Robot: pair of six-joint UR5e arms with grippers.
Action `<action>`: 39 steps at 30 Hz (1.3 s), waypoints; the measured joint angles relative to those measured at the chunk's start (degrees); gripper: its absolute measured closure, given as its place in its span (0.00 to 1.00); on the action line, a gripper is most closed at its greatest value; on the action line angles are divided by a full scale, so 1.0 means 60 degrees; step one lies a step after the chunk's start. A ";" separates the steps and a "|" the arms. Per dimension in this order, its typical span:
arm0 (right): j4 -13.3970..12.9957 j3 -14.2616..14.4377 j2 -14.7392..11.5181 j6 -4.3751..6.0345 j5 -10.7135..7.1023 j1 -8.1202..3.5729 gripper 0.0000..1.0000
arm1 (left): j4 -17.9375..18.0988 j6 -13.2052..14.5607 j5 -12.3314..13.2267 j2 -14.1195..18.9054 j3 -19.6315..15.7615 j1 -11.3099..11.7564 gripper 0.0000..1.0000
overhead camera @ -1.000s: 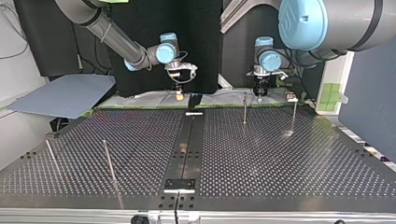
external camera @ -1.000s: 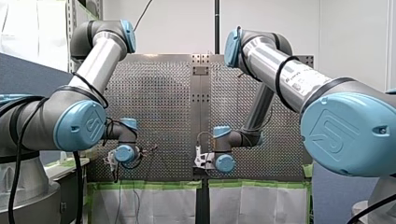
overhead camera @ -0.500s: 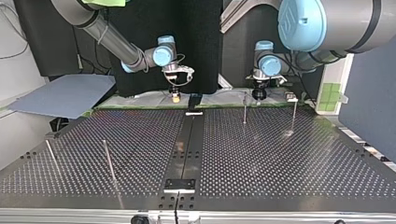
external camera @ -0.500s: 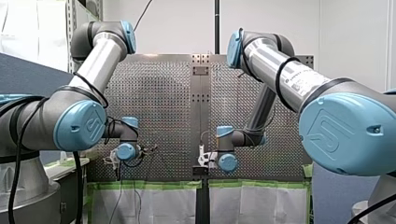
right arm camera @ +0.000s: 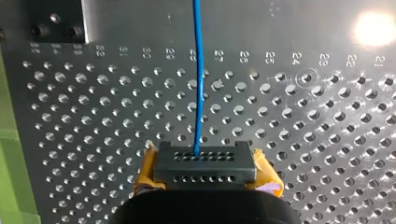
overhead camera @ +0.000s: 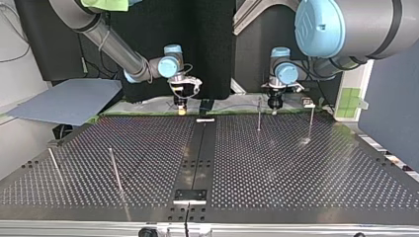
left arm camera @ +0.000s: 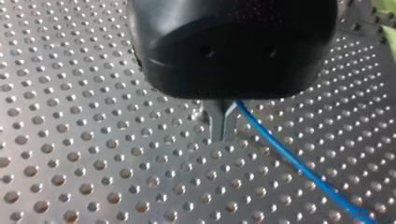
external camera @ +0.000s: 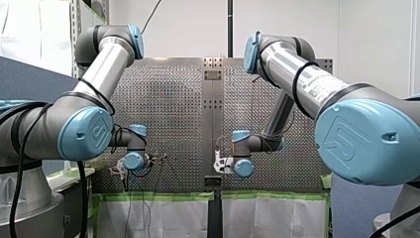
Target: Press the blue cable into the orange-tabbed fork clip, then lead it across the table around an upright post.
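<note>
A: Where does the job stand? Start with the big things.

B: My right arm [overhead camera: 121, 52] and my left arm [overhead camera: 346, 24] both reach down to the far edge of the table [overhead camera: 296, 173] in the top view, the edge nearest their bases.

A: And the pincers?

B: My right gripper [right arm camera: 205, 164], the one with yellow pads, is clamped on the blue cable [right arm camera: 200, 84]. The cable runs straight out ahead of it over the holes. My left gripper [left arm camera: 222, 125] has its metal fingers pinched together. The cable comes out right beside them and trails away, so I read that as a grip on it too.

A: The posts?

B: Two stand near my left gripper [overhead camera: 258, 114] [overhead camera: 311, 121]. Two more stand well apart at the near side [overhead camera: 115, 170] [overhead camera: 53, 165]. I see no cable around any of them.

A: The clip?

B: I can't pick it out for sure. A small dark fixture [overhead camera: 205, 105] on the middle strip [overhead camera: 197, 148], just beside my right gripper, may be it. No orange tab shows, and I can't see whether the cable sits in it.

A: So?

B: It's early, I'd judge. The pressing is at best under way, and all the routing is left to do.
</note>
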 joint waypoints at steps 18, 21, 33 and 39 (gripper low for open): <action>0.0248 -0.0127 0.0006 -0.0022 -0.0006 -0.0020 1.00 | 0.0031 0.0404 -0.0295 0.0000 0.0041 0.0168 0.00; 0.0259 -0.0126 0.0007 -0.0022 -0.0006 -0.0019 1.00 | -0.0209 0.0654 -0.0413 0.0002 0.0037 0.0140 0.00; 0.0311 -0.0128 0.0007 0.0020 -0.0007 -0.0017 1.00 | -0.1138 0.1320 0.0114 0.0018 -0.0224 -0.0042 0.00; 0.0307 -0.0129 0.0006 0.0010 -0.0015 -0.0028 1.00 | -0.1625 0.1370 0.0229 0.0152 -0.0651 -0.0058 0.00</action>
